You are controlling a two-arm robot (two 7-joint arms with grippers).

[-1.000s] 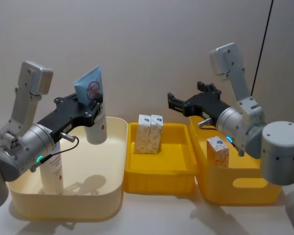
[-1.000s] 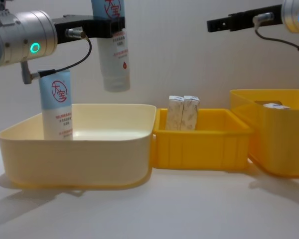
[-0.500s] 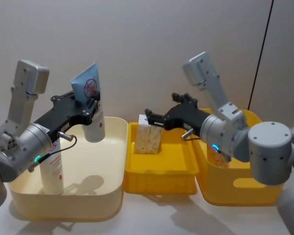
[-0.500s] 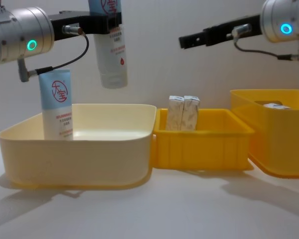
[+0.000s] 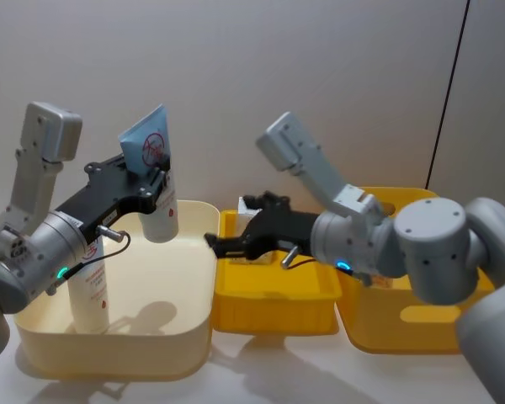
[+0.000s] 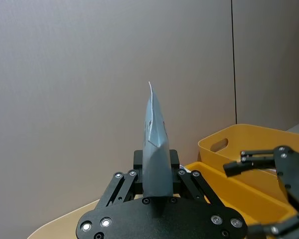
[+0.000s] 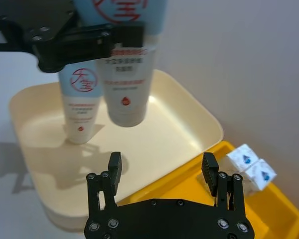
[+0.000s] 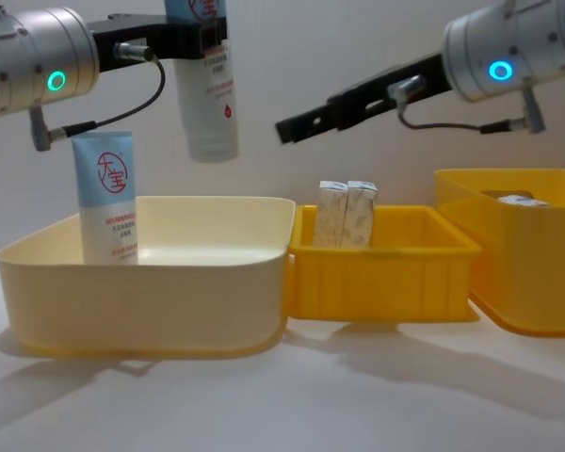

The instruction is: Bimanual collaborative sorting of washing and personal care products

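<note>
Left gripper (image 5: 154, 179) clamps light-blue tube (image 8: 210, 89) above cream bin (image 5: 204, 278); right gripper (image 7: 162, 162) spread, empty, over bin's rim. Tube judged light, soft, slippery: grasp lower body.

Head cam looks down from high; chest cam's low, side-on across the table (image 8: 358, 400); both get the cream bin (image 5: 118, 358). Left wrist cam hugs the held tube (image 6: 156, 149), facing the wall (image 6: 65, 99); right wrist cam sees that tube farther off.

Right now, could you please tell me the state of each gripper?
Left gripper: shut on the light-blue tube, above the cream bin.
Right gripper: open, holding nothing.
</note>
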